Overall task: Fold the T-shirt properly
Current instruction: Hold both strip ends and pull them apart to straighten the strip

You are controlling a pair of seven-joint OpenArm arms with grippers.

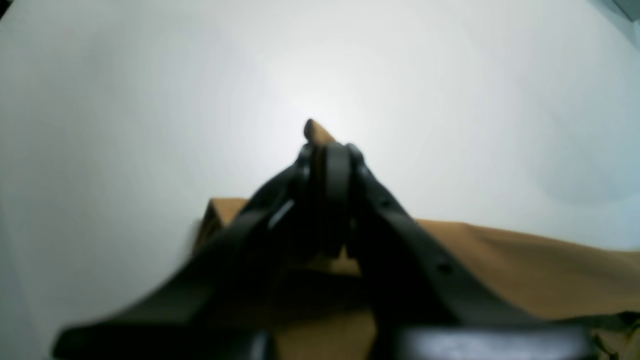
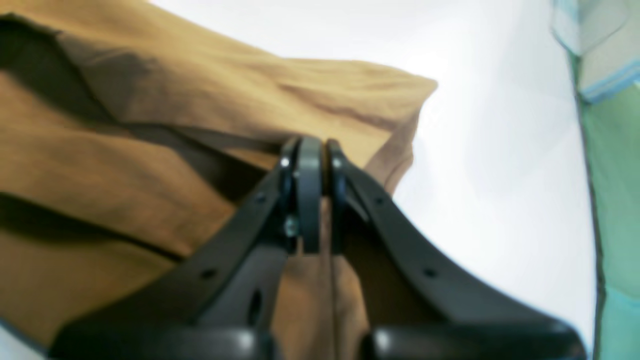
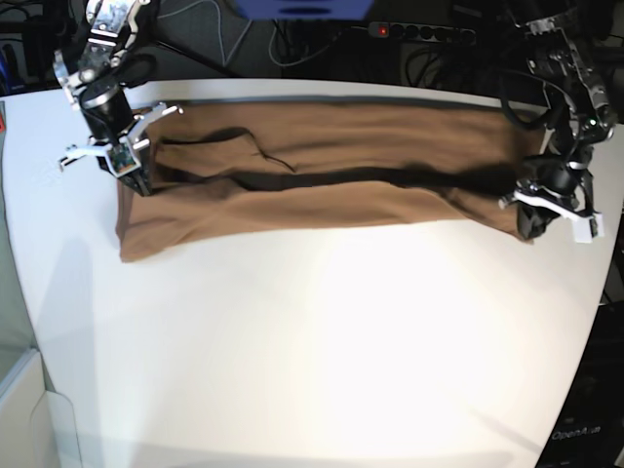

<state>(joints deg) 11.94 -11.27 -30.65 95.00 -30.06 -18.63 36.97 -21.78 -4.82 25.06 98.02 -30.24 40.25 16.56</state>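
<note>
The brown T-shirt (image 3: pixel 322 185) lies stretched as a long band across the far half of the white table (image 3: pixel 322 341). Its near long edge is lifted and folded lengthwise, with a dark shadow line along the middle. My left gripper (image 3: pixel 529 222) is shut on the shirt's right end; in the left wrist view (image 1: pixel 327 150) a bit of brown fabric (image 1: pixel 316 132) sticks out past the closed fingertips. My right gripper (image 3: pixel 136 180) is shut on the shirt's left end; in the right wrist view (image 2: pixel 316 150) the fingers pinch a fold of the shirt (image 2: pixel 150 150).
The table's far edge runs just behind the shirt, with cables and a power strip (image 3: pixel 419 31) beyond it. The table's curved right edge (image 3: pixel 603 292) is close to my left gripper. A green panel (image 2: pixel 615 190) stands past the table's side near my right gripper.
</note>
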